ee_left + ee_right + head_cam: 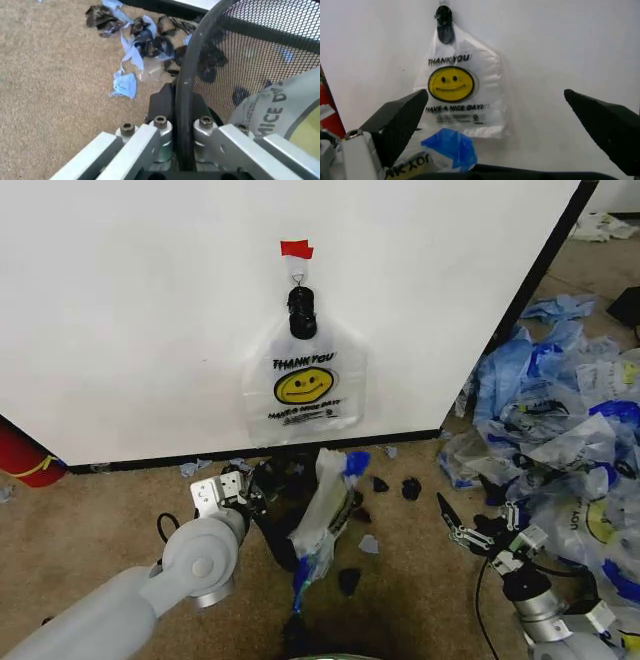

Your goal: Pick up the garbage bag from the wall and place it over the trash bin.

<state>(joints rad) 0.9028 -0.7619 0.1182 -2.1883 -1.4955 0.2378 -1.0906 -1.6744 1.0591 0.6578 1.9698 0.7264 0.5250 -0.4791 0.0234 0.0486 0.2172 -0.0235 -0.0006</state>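
Observation:
The garbage bag (305,385) hangs flat on the white wall (130,310) from a small hook under a red tape strip (296,248), held by a black clip; its smiley face and "THANK YOU" print also face the right wrist view (460,90). Below it stands the black mesh trash bin (275,532), with another whitish, blue-handled bag (325,505) draped in it. My left gripper (250,485) is shut on the bin's rim (185,86). My right gripper (455,522) is open to the right of the bin, its fingers (400,123) spread wide toward the hanging bag.
A big heap of blue and white plastic bags (560,410) covers the floor at the right, past the wall's black-edged corner (530,290). A red cylinder (25,455) stands at the far left. Torn scraps (385,485) litter the carpet along the baseboard.

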